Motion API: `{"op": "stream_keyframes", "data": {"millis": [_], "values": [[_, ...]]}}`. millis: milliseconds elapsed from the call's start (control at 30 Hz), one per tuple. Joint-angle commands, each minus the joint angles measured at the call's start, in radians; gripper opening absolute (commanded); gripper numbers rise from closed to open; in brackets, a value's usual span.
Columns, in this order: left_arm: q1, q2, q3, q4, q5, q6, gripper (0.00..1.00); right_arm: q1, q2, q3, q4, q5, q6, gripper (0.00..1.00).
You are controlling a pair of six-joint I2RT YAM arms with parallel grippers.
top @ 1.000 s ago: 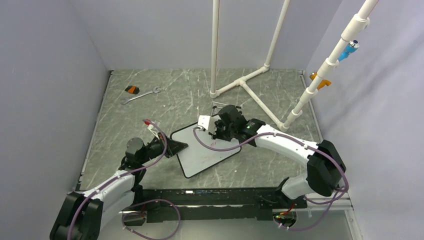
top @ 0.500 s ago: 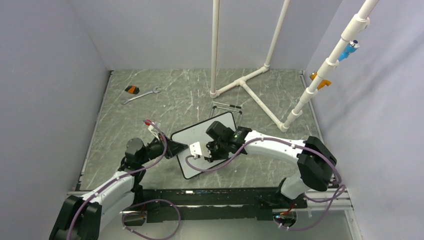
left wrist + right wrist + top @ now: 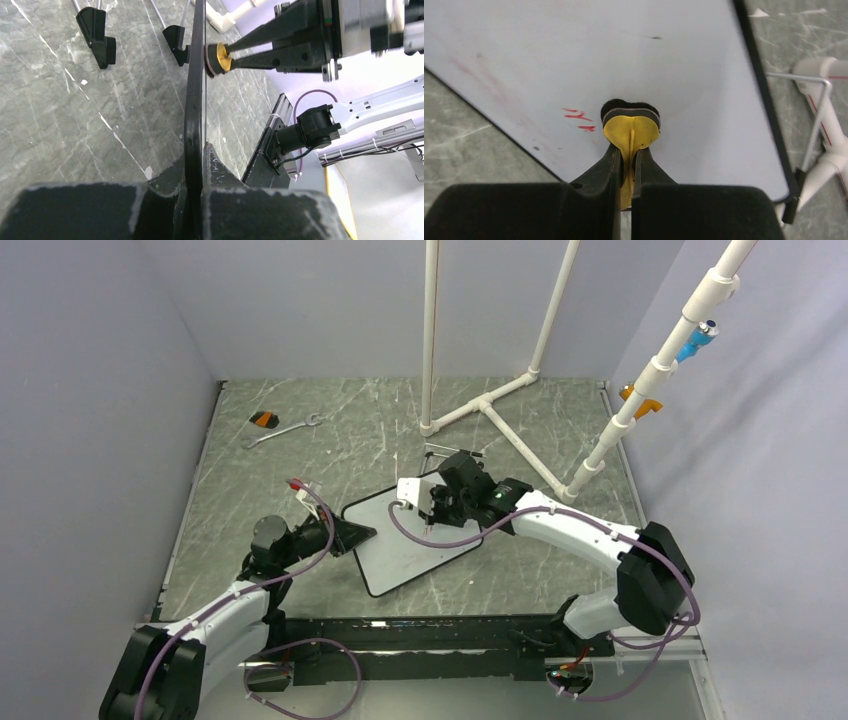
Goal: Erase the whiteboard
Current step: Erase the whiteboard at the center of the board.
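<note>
The whiteboard (image 3: 410, 545) leans on the marble table, propped on its black wire stand. My left gripper (image 3: 352, 535) is shut on its left frame edge; the left wrist view shows the board edge-on (image 3: 194, 75) between the jaws (image 3: 198, 155). My right gripper (image 3: 440, 508) is shut on a yellow eraser with black felt (image 3: 630, 125), pressed against the board face (image 3: 684, 55). The eraser also shows in the left wrist view (image 3: 216, 58). Small red marks (image 3: 578, 117) and faint pink smears remain just left of the eraser.
A white PVC pipe frame (image 3: 495, 405) stands behind the board, and its pipe (image 3: 826, 120) and the wire stand (image 3: 819, 107) are close on the right. A slanted pole (image 3: 650, 375) rises at the right. A wrench (image 3: 283, 429) and an orange-black object (image 3: 264, 420) lie far left.
My right gripper swept the eraser down toward the board's near-left part, then back up to its far part. The left gripper and the board stayed put.
</note>
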Motion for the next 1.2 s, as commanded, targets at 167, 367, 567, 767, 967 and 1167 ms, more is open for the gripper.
{"op": "stream_keyframes", "data": {"millis": [167,367,567,767,967,1167], "values": [[-0.007,-0.037,0.011,0.049,0.051,0.006,0.0,0.138,0.081,0.006,-0.199,-0.114,-0.211,0.0],[-0.007,-0.052,0.007,0.035,0.047,0.012,0.0,0.119,0.059,0.018,-0.116,-0.057,-0.113,0.0],[-0.006,-0.032,0.01,0.051,0.052,0.007,0.0,0.034,-0.019,-0.004,0.039,0.027,0.013,0.0],[-0.007,-0.011,0.009,0.078,0.053,-0.003,0.0,0.009,-0.023,-0.016,0.049,0.053,0.009,0.0],[-0.007,-0.022,0.01,0.066,0.05,-0.001,0.0,0.079,0.025,-0.004,-0.169,-0.136,-0.191,0.0],[-0.007,-0.044,0.008,0.04,0.047,0.007,0.0,0.134,0.08,0.008,-0.222,-0.099,-0.221,0.0]]}}
